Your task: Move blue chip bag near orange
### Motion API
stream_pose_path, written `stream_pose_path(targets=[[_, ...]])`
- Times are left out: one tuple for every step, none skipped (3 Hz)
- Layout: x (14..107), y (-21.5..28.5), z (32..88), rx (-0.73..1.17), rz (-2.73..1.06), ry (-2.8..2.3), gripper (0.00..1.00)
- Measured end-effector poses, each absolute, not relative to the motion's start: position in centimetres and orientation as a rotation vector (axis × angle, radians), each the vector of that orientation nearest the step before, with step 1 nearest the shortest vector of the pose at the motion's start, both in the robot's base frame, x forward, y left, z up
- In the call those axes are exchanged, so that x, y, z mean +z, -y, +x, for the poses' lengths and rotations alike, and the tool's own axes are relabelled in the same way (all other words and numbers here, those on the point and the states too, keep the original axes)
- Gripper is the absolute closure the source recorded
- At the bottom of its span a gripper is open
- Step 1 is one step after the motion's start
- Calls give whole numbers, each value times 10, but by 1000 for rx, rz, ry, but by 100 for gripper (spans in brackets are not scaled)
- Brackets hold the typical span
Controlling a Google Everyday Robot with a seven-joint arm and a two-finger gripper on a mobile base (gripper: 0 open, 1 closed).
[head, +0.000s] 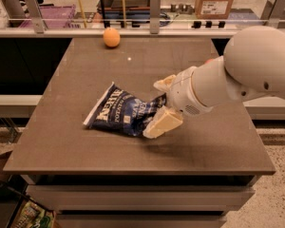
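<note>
On the dark brown tabletop (218, 146), near its middle, lies the crumpled dark blue foil chip bag with white lettering (123, 110), flat and a little diagonal. The cream-coloured two-finger gripper (153, 109) of the white arm stands at the bag's 3 o'clock end. Its fingers (164, 122) are spread wide, one on each side of this end, and are not yet closed on it. I judge the bag light, soft and slippery; it will fold and rustle, so the bunched end is the best place to pinch firmly. The small round orange fruit (111, 37) waits well apart, at about 12 o'clock from the bag, near the far edge.
</note>
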State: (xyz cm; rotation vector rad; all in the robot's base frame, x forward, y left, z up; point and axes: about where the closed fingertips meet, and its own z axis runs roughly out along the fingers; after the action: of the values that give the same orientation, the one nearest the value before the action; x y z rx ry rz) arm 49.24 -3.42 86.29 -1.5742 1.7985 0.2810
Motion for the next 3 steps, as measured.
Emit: stream_pose_path(targets=[[864, 33, 491, 278, -1577, -1795, 45], [866, 32, 491, 275, -1579, -1792, 68], [867, 31, 490, 272, -1582, -1789, 91]])
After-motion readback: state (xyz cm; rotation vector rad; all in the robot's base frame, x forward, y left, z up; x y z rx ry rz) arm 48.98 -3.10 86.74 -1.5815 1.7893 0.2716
